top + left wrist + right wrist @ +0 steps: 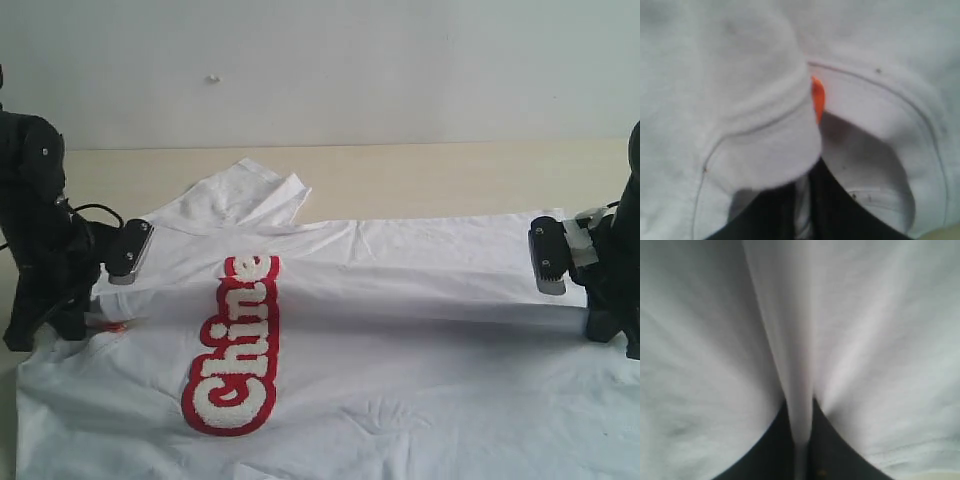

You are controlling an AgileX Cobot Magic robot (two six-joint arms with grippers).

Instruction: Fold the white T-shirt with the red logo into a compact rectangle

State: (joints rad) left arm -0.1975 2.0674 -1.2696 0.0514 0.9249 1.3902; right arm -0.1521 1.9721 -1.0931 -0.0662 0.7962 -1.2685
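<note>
Exterior view: white T-shirt [400, 330] lies spread over the table [450, 170], red logo [235, 350] toward 7 o'clock. At 9 o'clock the left gripper [802, 210] pinches the collar beside the orange tag [817, 97]; at 3 o'clock the right gripper [802, 440] pinches a fabric ridge. The cloth looks light and limp, likely to sag, so doubled edges suit gripping. Bare table lies open toward 12 o'clock.
</note>
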